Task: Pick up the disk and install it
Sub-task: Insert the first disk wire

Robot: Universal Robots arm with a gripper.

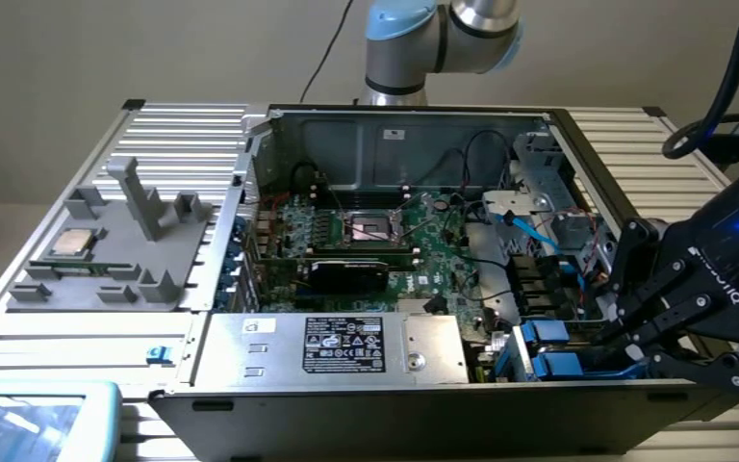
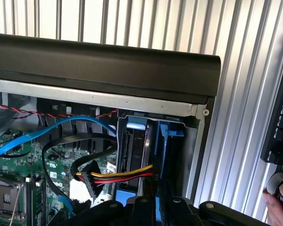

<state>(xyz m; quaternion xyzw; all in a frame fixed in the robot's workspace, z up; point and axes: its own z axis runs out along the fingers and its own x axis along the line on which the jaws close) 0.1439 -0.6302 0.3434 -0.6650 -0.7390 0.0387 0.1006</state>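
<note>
**A:** In the bay at the corner of the computer case (image 1: 402,130), where does the disk (image 2: 163,155) sit?

**B:** On edge in the slot nearest the side wall, with its blue carrier showing. It is just beside a neighbouring drive (image 2: 134,155) that has the yellow, red and black power cable (image 2: 127,174) plugged in. I can't tell how deep the disk is seated.

**A:** And the tool (image 2: 156,211)?

**B:** It is at that slot's open end, with its jaws drawn in narrow. A strip of blue shows between them, so I judge it grips the disk by the carrier's edge.

**A:** So the step in hand is seating it. What makes that go well?

**B:** As I see it, the disk should be held square to the slot's rails so the carrier slides rather than wedges. The push should run straight along the slot, never sideways toward the neighbour.

**A:** Any risks?

**B:** The power cable loops close by, and a tilted push could snag it or nudge its plug. The blue data cable (image 2: 61,127) lies further off, over the board. A person's hand (image 2: 279,202) is out over the bench (image 2: 245,94), outside the case wall and apart from the tool.
</note>
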